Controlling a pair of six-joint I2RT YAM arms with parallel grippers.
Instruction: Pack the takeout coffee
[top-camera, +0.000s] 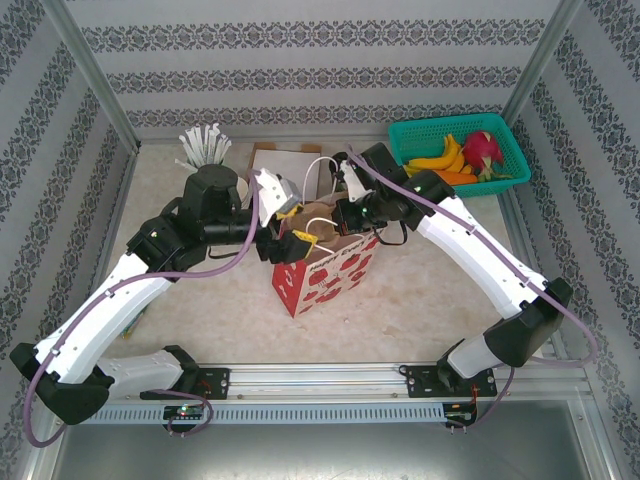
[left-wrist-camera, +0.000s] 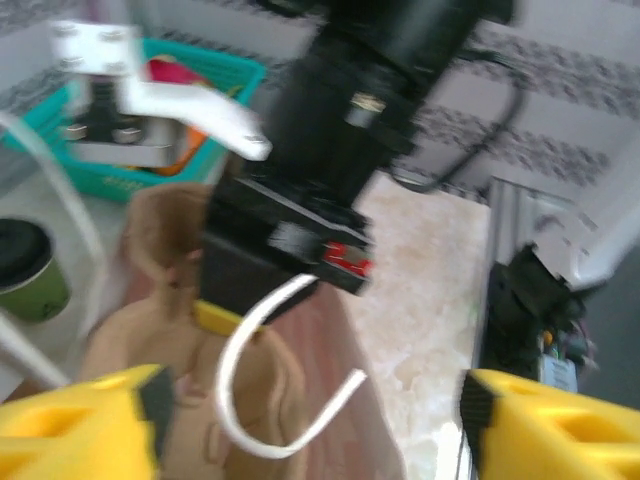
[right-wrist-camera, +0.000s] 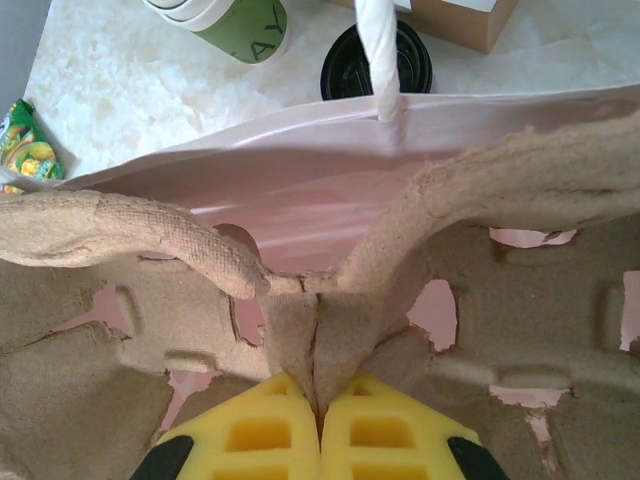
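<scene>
Right end effector (right-wrist-camera: 318, 402) clamps the cup carrier (right-wrist-camera: 120, 330), apparently seating it in the bag (right-wrist-camera: 300, 190); left end effector (left-wrist-camera: 315, 420) hangs open. Beyond, at twelve o'clock, the coffee (right-wrist-camera: 345, 70) probably needs picking up next.

Left hand (left-wrist-camera: 315, 425): yellow fingers (left-wrist-camera: 80, 425) spread wide, gripping nothing.
White handle (left-wrist-camera: 235, 370): looped, between the fingers, under the right arm's black wrist (left-wrist-camera: 340, 130).
Brown pulp carrier (left-wrist-camera: 160, 330): lower left.
Takeout coffee (left-wrist-camera: 28, 270): black-lidded, far left.
Table (left-wrist-camera: 430, 280): marbled.
Teal basket (left-wrist-camera: 215, 62): upper left, blurred.
</scene>
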